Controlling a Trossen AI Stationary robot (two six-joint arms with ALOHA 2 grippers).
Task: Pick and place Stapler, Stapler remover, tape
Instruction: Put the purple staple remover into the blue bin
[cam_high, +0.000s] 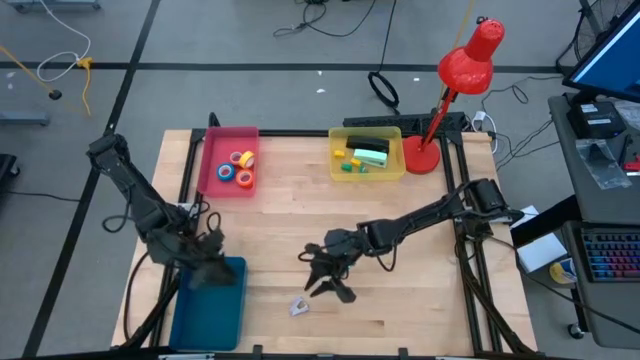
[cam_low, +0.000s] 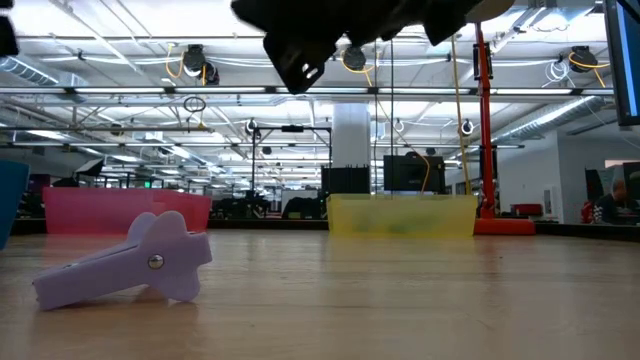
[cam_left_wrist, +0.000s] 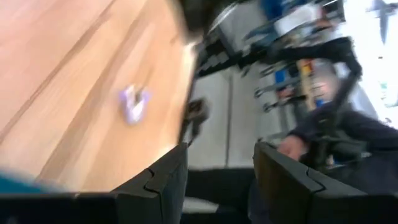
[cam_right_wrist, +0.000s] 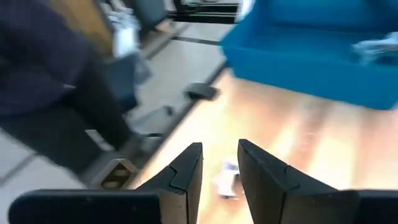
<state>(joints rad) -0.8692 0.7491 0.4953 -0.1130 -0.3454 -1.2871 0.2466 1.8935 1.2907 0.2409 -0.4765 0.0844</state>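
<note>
The lavender staple remover (cam_high: 298, 306) lies flat on the wooden table near the near edge; it also shows in the low view (cam_low: 125, 265). My right gripper (cam_high: 325, 283) hovers open just to its right, and the remover (cam_right_wrist: 227, 178) shows below the fingertip gap (cam_right_wrist: 221, 160). My left gripper (cam_high: 212, 262) is open above the blue tray's far end (cam_high: 232, 266), empty (cam_left_wrist: 221, 168). Small red, blue, yellow and orange tape rolls (cam_high: 242, 168) lie in the pink tray (cam_high: 214, 160). A green and white object (cam_high: 372, 154) lies in the yellow tray (cam_high: 395, 165); whether it is the stapler I cannot tell.
A red desk lamp (cam_high: 455, 85) stands at the far right corner beside the yellow tray. Tiny green and yellow blocks (cam_high: 347, 163) lie in that tray. A person (cam_left_wrist: 348, 134) is beyond the table's near edge. Bare wood lies between the trays and the remover.
</note>
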